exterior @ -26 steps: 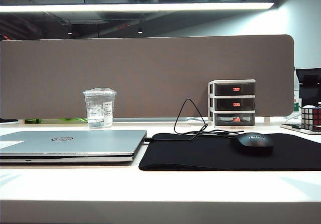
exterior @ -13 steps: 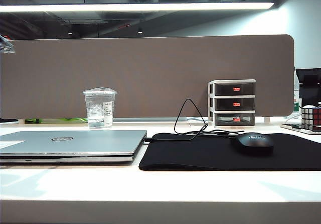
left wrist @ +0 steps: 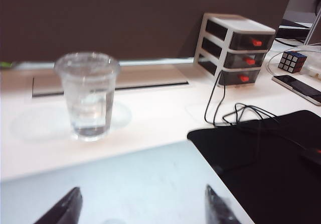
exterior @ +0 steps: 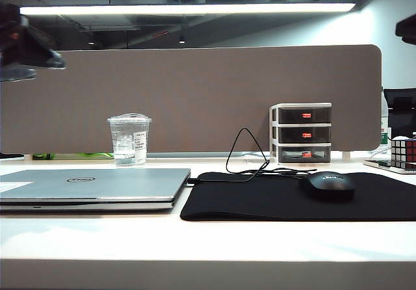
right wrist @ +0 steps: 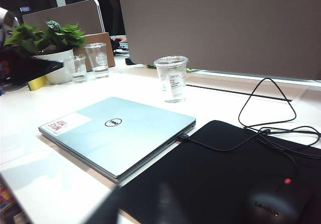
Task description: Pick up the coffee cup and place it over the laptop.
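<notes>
While holding both arms high off the white desk, has the coffee cup standing upright just behind the far edge of the closed Dell laptop, apart from it, lidded and with a little clear liquid at the bottom. Probably suits a side grasp: open desk around the cup, and a flat, bare lid on the laptop as a landing spot close by. Has the black mouse mat, mouse, looped cable and three-drawer organiser off to the right, well out of the way. Carries the left gripper at the upper left of the exterior view, above and left of the cup. Points its wrist camera down over the laptop toward the cup, with fingertips about half open and nothing between them. Shows the right gripper only as a dark shape at the top right edge, far from the cup; it is slightly parted.
</notes>
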`<state>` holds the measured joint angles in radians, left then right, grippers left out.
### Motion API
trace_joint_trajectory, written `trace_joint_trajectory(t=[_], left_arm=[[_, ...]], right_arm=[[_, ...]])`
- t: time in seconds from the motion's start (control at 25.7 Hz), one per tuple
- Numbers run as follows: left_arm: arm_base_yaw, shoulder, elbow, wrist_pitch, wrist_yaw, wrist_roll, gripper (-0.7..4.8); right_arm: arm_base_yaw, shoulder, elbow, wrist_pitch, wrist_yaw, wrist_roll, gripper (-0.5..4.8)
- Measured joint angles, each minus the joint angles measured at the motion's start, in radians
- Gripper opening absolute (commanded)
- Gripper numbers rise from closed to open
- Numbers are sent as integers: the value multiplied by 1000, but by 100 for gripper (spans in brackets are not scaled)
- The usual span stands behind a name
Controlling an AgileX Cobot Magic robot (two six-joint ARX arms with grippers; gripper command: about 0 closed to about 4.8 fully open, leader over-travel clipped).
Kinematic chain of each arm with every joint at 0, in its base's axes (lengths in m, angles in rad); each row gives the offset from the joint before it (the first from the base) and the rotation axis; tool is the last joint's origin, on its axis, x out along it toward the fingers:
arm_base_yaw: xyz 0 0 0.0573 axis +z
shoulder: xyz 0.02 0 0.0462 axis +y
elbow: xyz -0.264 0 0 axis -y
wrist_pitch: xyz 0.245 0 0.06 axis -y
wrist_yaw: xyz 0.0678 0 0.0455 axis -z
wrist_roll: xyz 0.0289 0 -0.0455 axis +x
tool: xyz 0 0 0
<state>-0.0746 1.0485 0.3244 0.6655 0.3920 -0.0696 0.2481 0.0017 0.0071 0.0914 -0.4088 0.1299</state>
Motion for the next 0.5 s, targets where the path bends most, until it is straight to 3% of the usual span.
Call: trace_joint_trajectory(t=[0.16, 0.23, 0.5], left_arm=[[0, 189, 73, 78, 74, 12, 309], [0, 295, 131, 111, 106, 13, 309], [0, 509, 235, 241, 184, 13, 310]], right_arm=[[-2, 1, 4, -5, 45, 0, 214], [-2, 30, 35, -14, 69, 1, 217], [6, 365, 161, 24, 68, -55, 248]])
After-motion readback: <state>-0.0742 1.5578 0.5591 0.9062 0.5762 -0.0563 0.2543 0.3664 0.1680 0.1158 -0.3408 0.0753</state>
